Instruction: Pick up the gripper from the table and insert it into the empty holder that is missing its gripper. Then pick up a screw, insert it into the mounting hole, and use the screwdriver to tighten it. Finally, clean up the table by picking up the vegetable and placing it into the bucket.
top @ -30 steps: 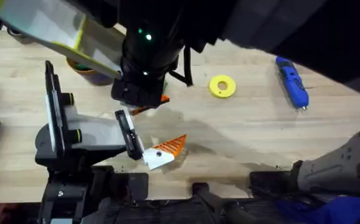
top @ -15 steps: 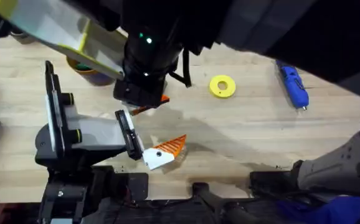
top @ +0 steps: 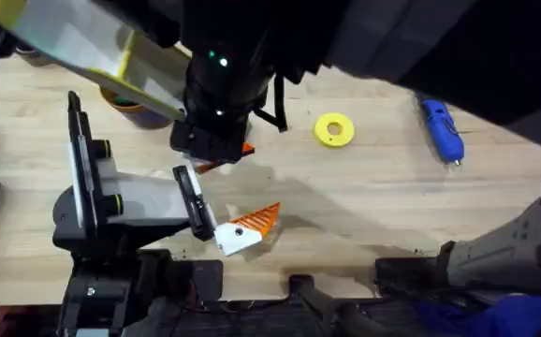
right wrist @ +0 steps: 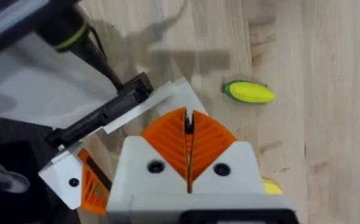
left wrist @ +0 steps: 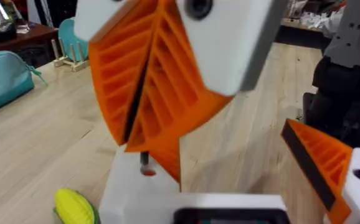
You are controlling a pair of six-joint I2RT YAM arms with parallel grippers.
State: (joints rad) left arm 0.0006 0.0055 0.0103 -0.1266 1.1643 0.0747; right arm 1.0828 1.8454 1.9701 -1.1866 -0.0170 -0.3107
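Across the pale wooden table [top: 364, 206], the biggest thing is my own black-and-silver left arm [top: 111, 201], held up at the left side. My right arm hangs dark and blurred above it, reaching over the middle. Behind it, the short round bucket [top: 130, 112] with its ochre rim and purple wall is half covered. Far to the right lies the stubby blue-handled screwdriver [top: 439, 126], well apart from everything else.

At the end of my left arm rests the orange ribbed triangular gripper [top: 249, 225] on its white base, touching the black jaw bar. My right gripper [right wrist: 188, 118] is pressed narrow, pads together, right over the white angular plastic holder [right wrist: 174, 93]. A small dark thing sits at the tips; I cannot tell what it is. My left jaws stand wide open.

The flat yellow ring-shaped disc [top: 334, 129] lies near the table's middle. The small yellow toy corn vegetable [right wrist: 248, 92], green at one end, lies on bare wood apart from the holder.
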